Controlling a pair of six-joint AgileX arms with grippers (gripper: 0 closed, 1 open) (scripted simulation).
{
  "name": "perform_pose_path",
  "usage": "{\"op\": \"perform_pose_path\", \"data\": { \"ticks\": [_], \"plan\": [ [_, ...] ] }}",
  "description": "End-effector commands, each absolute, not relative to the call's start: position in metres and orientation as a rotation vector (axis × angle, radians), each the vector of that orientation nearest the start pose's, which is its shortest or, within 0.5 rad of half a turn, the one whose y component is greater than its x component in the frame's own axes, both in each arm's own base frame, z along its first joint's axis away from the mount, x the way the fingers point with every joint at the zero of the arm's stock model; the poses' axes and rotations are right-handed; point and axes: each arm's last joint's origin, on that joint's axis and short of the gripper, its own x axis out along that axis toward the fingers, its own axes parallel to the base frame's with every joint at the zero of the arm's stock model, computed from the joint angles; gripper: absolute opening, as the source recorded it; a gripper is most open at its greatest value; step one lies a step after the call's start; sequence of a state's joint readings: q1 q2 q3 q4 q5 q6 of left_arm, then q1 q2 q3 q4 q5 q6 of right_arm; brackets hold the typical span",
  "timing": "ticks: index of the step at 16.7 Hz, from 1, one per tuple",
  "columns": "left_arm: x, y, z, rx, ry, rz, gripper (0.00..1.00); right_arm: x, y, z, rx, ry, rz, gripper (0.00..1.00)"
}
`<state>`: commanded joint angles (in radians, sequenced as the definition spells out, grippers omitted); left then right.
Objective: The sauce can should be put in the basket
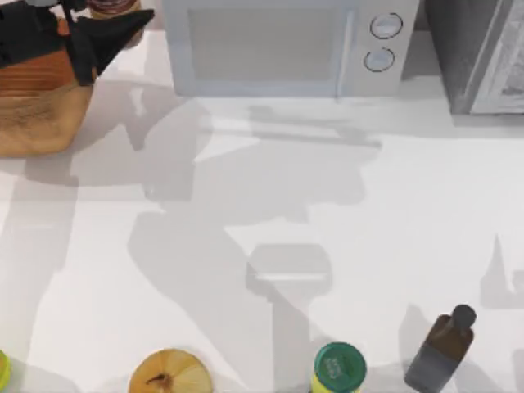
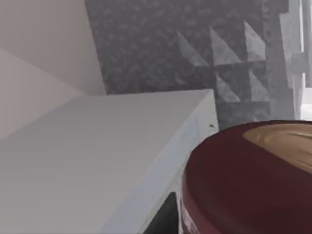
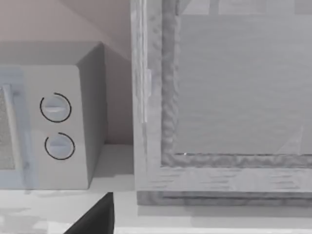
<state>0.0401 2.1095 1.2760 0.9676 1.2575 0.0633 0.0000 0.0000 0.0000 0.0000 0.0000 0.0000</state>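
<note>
The left gripper (image 1: pixel 98 37) is at the far left corner of the table, above the basket (image 1: pixel 37 115), which sits against the table's left edge just left of the microwave (image 1: pixel 278 45). The sauce can (image 1: pixel 115 8) is at the very top edge of the top view, just beside the gripper's dark fingers and just right of the basket's far right corner, over the gap between basket and microwave; whether it is touching the basket cannot be told. In the left wrist view the can's dark red-brown side and tan lid (image 2: pixel 253 180) sit very close to the camera, with the microwave's grey top (image 2: pixel 97 161) beyond it, so the left fingers appear to be clamped on the can, though the contact itself is hidden. The right arm's gripper (image 3: pixel 95 219) appears as one dark finger in its own wrist view, facing the microwave's two dials (image 3: pixel 56 126) and a grey cabinet (image 3: pixel 219 97); its finger state cannot be told. Along the near edge of the table lie an onion (image 1: pixel 169 372), a green-lidded jar (image 1: pixel 338 368) and a dark bottle (image 1: pixel 442 348).
</note>
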Motion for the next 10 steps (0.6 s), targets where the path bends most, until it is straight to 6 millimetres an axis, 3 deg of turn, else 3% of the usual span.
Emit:
{"op": "perform_pose_path", "data": {
  "ticks": [3,6,8,10],
  "plan": [
    [0.438,0.077,0.219,0.094,-0.095,-1.026,0.0,0.106,-0.001,0.16,0.0,0.0,0.0,1.0],
    [0.419,0.143,0.23,0.043,-0.039,-0.89,0.0,0.106,-0.001,0.16,0.0,0.0,0.0,1.0],
    [0.407,0.172,0.233,0.014,-0.014,-0.832,0.0,0.106,-0.001,0.16,0.0,0.0,0.0,1.0],
    [0.401,0.184,0.234,-0.001,-0.002,-0.81,0.0,0.106,-0.001,0.16,0.0,0.0,0.0,1.0]
  ]
}}
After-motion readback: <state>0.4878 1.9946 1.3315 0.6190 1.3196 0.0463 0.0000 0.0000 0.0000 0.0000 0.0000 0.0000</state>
